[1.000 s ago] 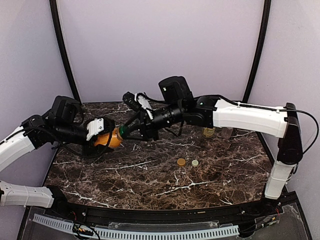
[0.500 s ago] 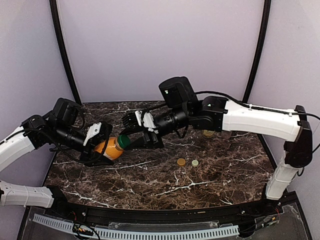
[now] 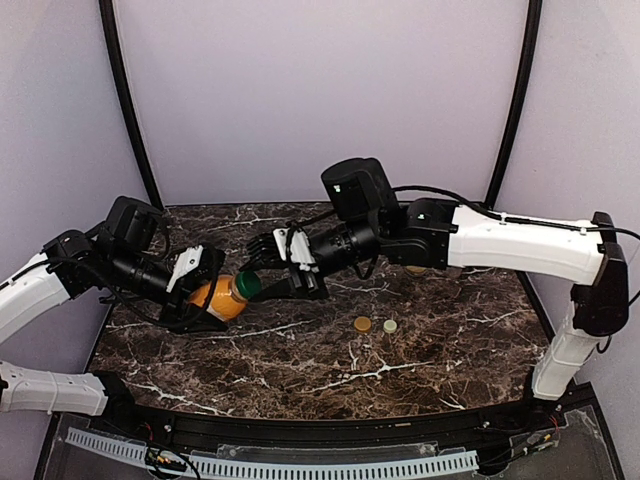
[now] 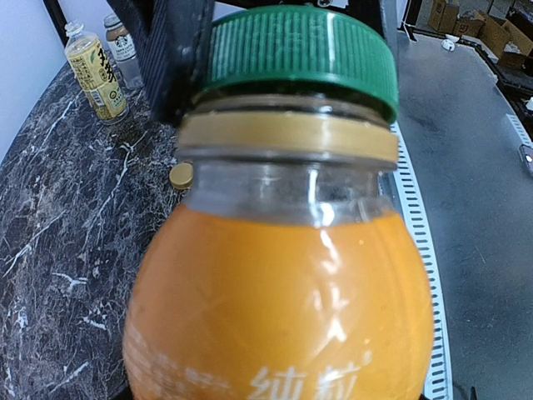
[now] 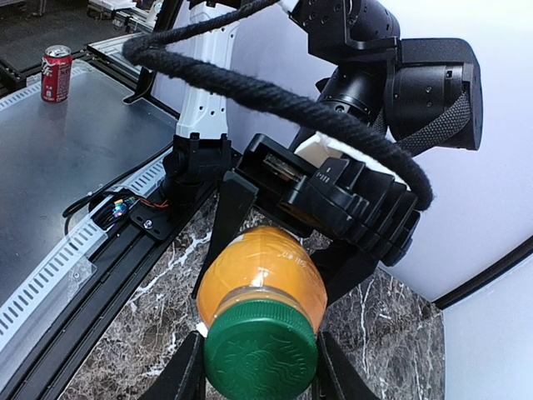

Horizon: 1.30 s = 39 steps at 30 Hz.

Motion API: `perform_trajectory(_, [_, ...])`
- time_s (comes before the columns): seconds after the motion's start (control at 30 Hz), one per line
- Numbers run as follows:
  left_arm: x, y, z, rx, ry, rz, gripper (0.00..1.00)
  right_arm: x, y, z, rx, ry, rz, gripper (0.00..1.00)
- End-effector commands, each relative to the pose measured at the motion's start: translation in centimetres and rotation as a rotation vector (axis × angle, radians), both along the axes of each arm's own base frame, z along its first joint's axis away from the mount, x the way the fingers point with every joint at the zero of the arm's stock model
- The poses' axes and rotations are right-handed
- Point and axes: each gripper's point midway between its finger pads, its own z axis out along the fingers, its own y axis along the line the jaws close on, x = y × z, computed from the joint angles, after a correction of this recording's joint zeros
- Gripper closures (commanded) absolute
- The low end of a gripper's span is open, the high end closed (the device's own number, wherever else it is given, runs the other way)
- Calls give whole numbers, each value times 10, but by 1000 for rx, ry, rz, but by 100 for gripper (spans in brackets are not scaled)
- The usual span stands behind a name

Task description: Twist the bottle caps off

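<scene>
My left gripper [image 3: 205, 292] is shut on the short orange bottle [image 3: 220, 297], holding it tilted on its side above the table's left part. The bottle fills the left wrist view [image 4: 279, 283]. Its dark green cap [image 3: 247, 284] points toward my right gripper [image 3: 264, 279], whose fingers press both sides of the cap [image 5: 261, 354]. The tan-brown cap [image 3: 362, 324] and cream-white cap [image 3: 389, 326] lie loose on the table's middle right. The slim yellow bottle [image 4: 94, 71] and the clear labelled bottle [image 4: 123, 50] stand uncapped at the back.
The dark marble table [image 3: 300, 360] has a black rail along its near edge [image 3: 330, 425]. Pale lavender walls and black poles close in the back and sides. A red can [image 5: 57, 73] stands off the table.
Both grippers and the orange bottle have moved slightly toward the near side. The right wrist has turned about its axis with its fingers at the green cap.
</scene>
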Motion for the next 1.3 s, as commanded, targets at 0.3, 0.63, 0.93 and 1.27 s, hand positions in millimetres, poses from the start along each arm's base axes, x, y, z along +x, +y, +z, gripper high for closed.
perform_trajectory(0.3, [-1, -4, 20, -83, 27, 18, 76, 19, 8, 12, 34, -6, -124, 25])
perform_trajectory(0.63, [69, 15, 21, 9, -268, 297, 74, 84, -6, 72, 110, 711, -464, 7])
perform_trajectory(0.93, [95, 24, 28, 49, -399, 386, 74, 105, 4, 54, 85, 1043, -610, 2])
perform_trajectory(1.27, [95, 25, 24, 62, -400, 381, 74, 106, 21, 42, 27, 1048, -606, 18])
